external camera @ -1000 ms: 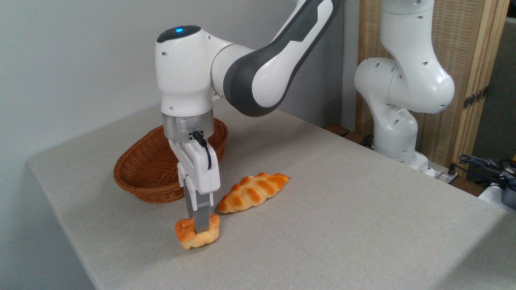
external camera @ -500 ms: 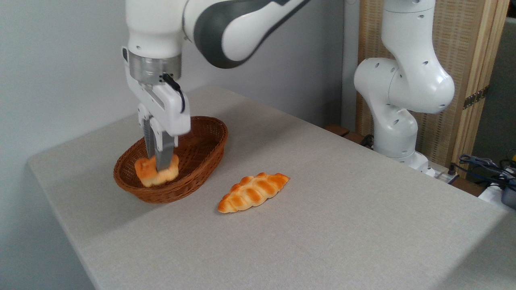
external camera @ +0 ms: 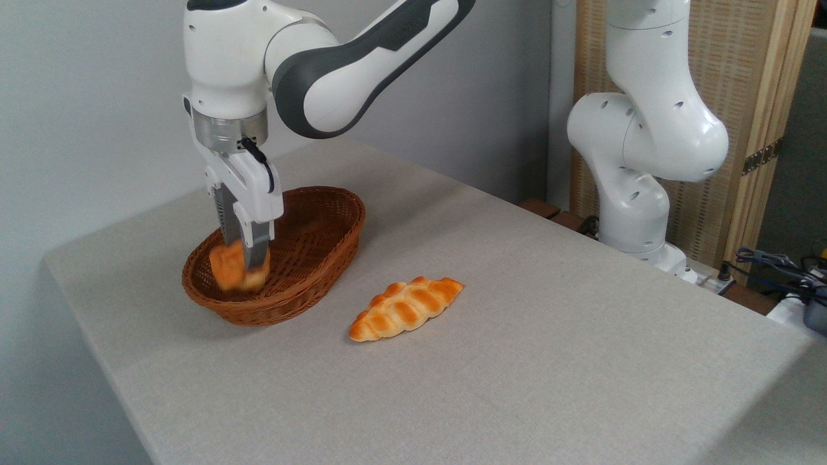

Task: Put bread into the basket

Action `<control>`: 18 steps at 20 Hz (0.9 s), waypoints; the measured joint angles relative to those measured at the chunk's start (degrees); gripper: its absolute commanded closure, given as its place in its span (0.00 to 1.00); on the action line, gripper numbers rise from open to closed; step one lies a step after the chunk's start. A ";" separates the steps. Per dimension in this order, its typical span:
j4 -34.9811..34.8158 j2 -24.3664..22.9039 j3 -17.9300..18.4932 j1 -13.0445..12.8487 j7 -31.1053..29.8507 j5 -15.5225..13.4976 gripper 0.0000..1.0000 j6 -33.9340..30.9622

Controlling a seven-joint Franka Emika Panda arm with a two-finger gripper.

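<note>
I hold my gripper (external camera: 249,261) pointing straight down over the left part of the basket (external camera: 323,258), and my two fingers (external camera: 256,248) are opening to let go of the bread (external camera: 227,271), one on each side of it. The bread is a small golden-orange bun, and it sits low inside the basket's rim, at the left end. It looks a little blurred, and I cannot tell whether its underside touches the woven floor or is just above it. The basket is oval, reddish-brown wicker with sloping sides, and it stands on the grey table (external camera: 517,361) near the back left corner. To the right of the basket, apart from it, a longer braided loaf (external camera: 406,308) with browned ridges lies flat on the table. My arm (external camera: 349,58) reaches in from the upper right, and its white base (external camera: 636,194) stands behind the table's far right edge.
</note>
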 measured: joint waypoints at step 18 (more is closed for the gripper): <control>12.68 -10.47 20.13 -1.88 15.75 6.69 0.00 -32.14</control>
